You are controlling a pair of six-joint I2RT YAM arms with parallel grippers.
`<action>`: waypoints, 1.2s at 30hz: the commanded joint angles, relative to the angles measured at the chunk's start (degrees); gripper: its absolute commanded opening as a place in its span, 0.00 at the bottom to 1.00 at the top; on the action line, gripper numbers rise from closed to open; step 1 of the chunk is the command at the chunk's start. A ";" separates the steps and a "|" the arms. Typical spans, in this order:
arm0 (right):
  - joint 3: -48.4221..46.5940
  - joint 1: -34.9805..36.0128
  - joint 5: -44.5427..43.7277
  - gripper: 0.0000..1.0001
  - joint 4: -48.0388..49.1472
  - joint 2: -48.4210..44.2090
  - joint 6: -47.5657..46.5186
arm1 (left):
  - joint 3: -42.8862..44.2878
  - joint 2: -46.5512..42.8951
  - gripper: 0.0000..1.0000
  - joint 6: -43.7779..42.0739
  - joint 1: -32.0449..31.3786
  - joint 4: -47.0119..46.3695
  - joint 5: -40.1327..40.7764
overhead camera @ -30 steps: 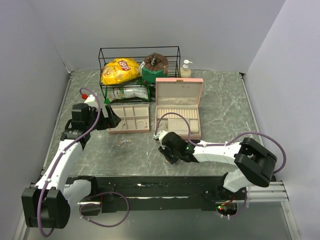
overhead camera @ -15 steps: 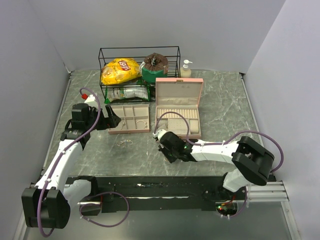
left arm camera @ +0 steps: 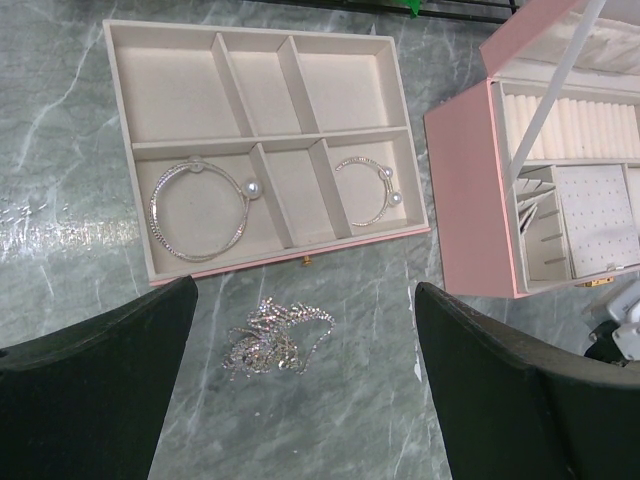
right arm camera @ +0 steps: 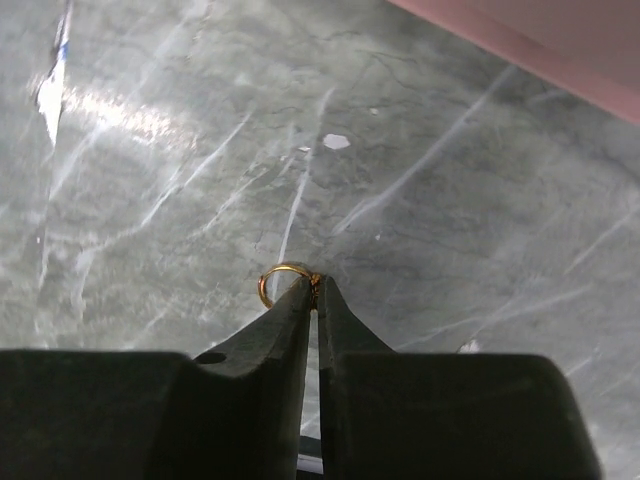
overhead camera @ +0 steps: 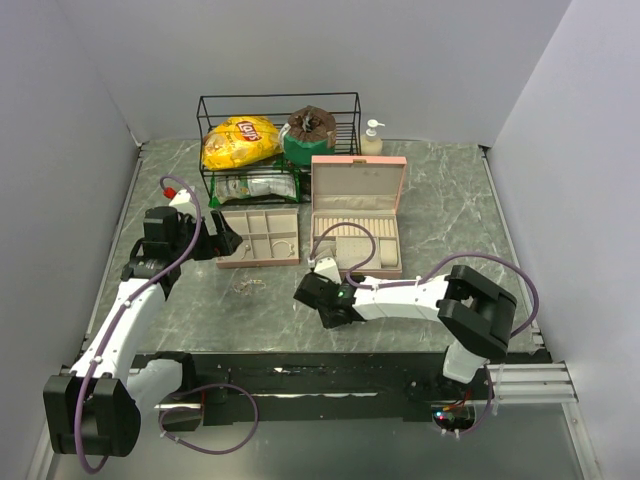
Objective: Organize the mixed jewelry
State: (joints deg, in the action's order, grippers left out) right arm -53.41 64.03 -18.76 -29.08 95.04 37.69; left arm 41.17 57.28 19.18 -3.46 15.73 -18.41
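A tangle of fine silver chains [left arm camera: 275, 338] lies on the marble just in front of the beige compartment tray [left arm camera: 172, 95]. Two pearl-tipped silver hoops [left arm camera: 200, 208] rest in the tray's front compartments. My left gripper [left arm camera: 305, 290] hangs open above the chain pile, with nothing between its fingers. In the right wrist view my right gripper [right arm camera: 314, 283] is shut on a small gold ring [right arm camera: 272, 283], pinched at its right side, low over the table. From above, the right gripper [overhead camera: 305, 290] is right of the chain pile [overhead camera: 248, 287], in front of the open pink box [overhead camera: 357, 215].
A black wire rack [overhead camera: 279, 100] at the back holds a yellow chip bag [overhead camera: 240, 141] and a green-brown pouch [overhead camera: 309, 135]. A soap bottle [overhead camera: 372, 138] stands to its right. The pink box's lid stands upright. The right arm's purple cable loops over the box.
My right gripper has turned in place and closed its jaws onto the gold ring. The left arm has not moved.
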 commanded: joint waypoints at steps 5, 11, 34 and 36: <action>2.16 0.83 -1.71 0.19 -3.09 1.11 9.24 | 2.43 0.73 0.96 -0.46 -0.23 -0.96 -1.54; 4.19 0.92 -1.80 0.09 -0.10 -3.01 8.54 | 2.95 0.64 0.96 -0.20 -0.14 0.00 -0.83; 3.75 -12.51 -2.96 0.00 -4.77 -35.45 6.61 | 5.85 -1.22 0.96 14.30 -16.56 -14.13 -16.83; 4.01 -15.58 -0.76 0.00 -2.13 -36.68 5.47 | 6.29 0.20 0.96 14.48 -20.17 -15.28 -17.09</action>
State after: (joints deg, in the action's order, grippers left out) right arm -47.70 53.34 -22.85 -34.11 60.66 45.45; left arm 44.47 55.46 31.24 -19.07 6.55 -33.08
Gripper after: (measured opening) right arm 0.010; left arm 0.966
